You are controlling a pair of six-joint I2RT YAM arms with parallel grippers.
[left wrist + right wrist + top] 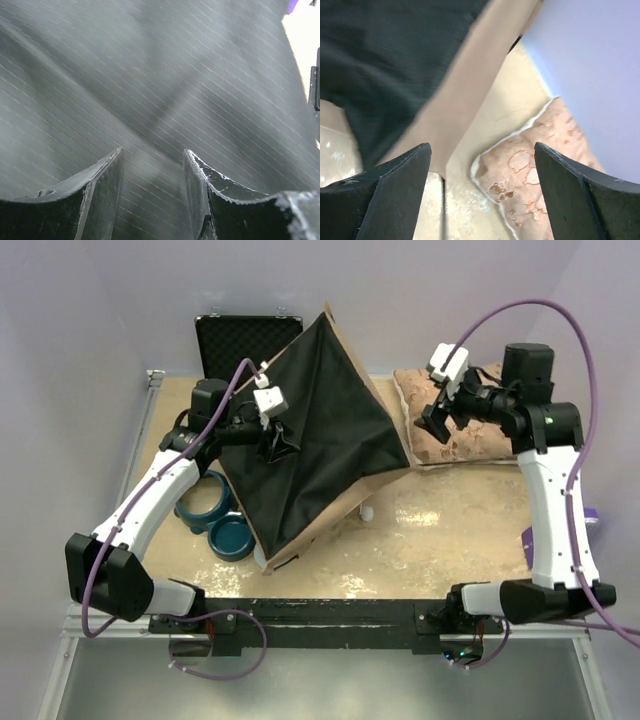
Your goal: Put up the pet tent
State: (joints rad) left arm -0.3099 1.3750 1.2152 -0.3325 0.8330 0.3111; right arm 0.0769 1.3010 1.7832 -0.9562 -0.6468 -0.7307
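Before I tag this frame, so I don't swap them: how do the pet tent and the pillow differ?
The pet tent is the bigger, showing black lining with tan edges; the pillow is smaller, beige with a leaf pattern. The tent lies tipped over mid-table; the pillow lies flat at the far right. Both are soft fabric on the table.

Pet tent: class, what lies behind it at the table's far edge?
A black case, its right end covered by the pet tent; anything else behind is hidden.

no legible text, labels, brands or numbers in any view
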